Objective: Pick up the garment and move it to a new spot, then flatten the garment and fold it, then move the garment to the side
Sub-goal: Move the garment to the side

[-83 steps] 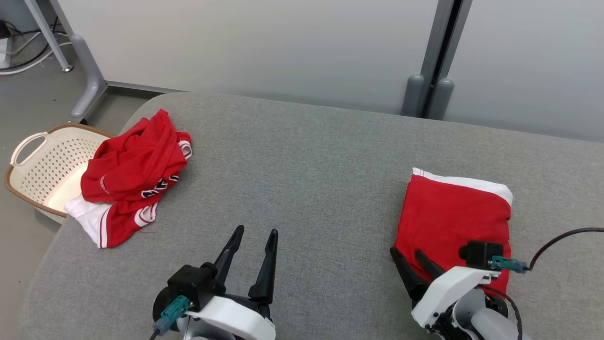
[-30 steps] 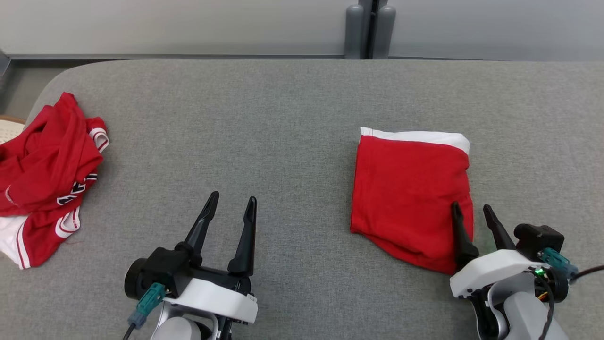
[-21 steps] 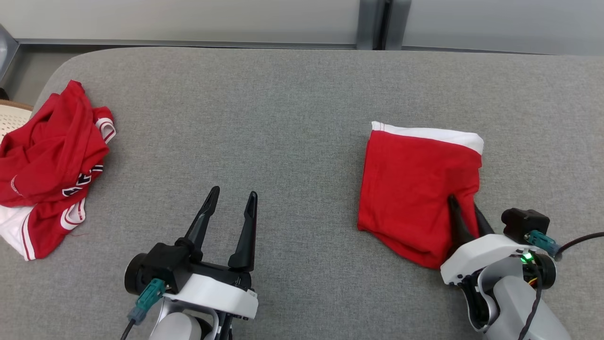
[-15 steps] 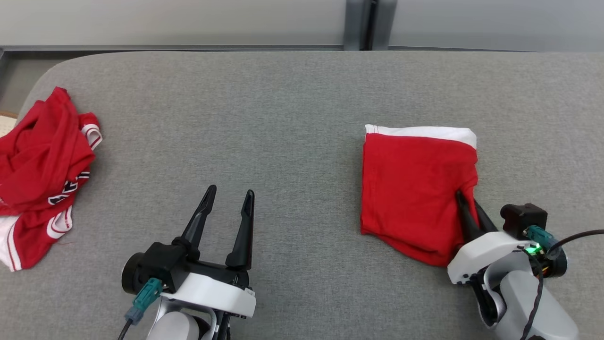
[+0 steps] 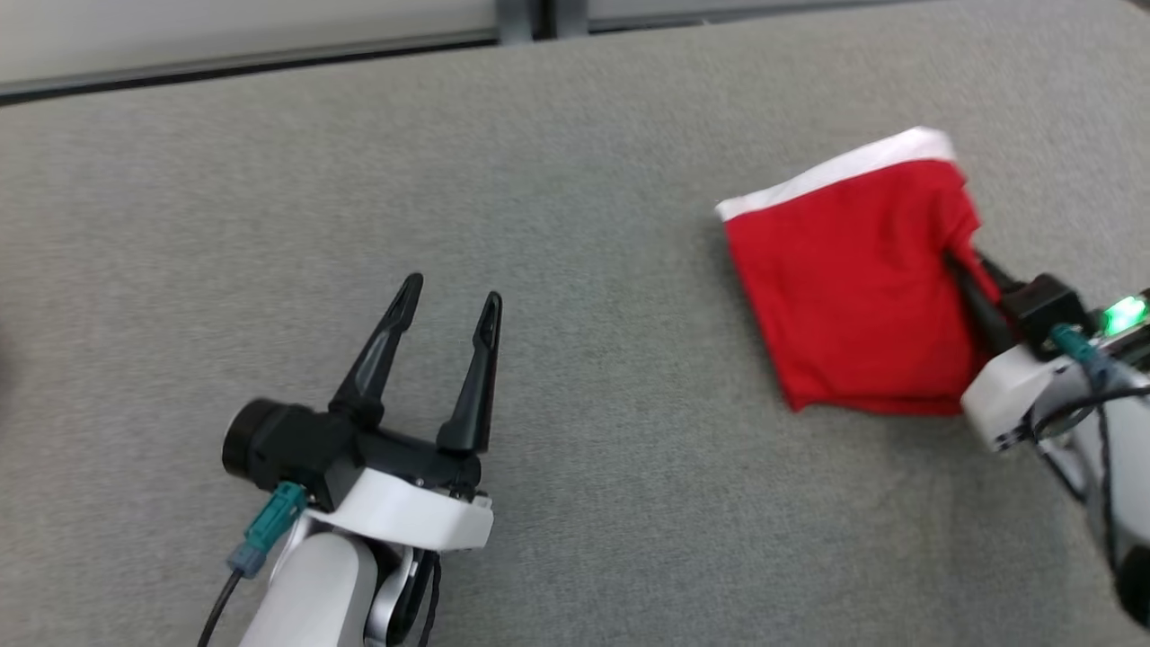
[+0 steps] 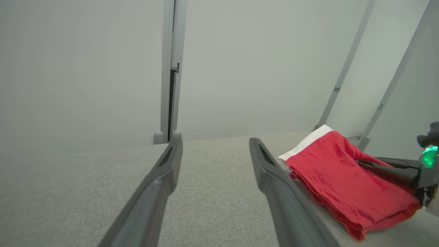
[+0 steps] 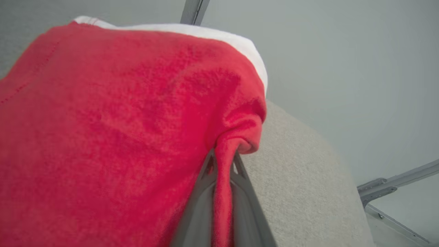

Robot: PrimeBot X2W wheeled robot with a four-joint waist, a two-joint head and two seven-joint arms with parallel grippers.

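Note:
The folded red garment [image 5: 853, 279] with a white band along its far edge lies on the grey cushion at the right. My right gripper [image 5: 966, 268] is shut on the garment's right edge, and a pinch of red cloth [image 7: 223, 192] runs between its two fingers. From the left wrist camera the garment [image 6: 343, 178] sits off to the right, with the right gripper [image 6: 363, 163] reaching in from the right to its right edge. My left gripper [image 5: 449, 301] is open above the bare cushion at the lower left, well apart from the garment, with nothing between its fingers [image 6: 274, 178].
The grey cushion [image 5: 575, 180] spreads across the head view, bounded at the back by a pale wall and a grey post [image 6: 169, 68]. In the right wrist view the cushion's edge [image 7: 329, 147] drops off just beyond the garment.
The head camera has swung right, so the crumpled red clothes at the left have left the picture. My right gripper closed on the folded garment's right edge and has dragged it rightward, turning it.

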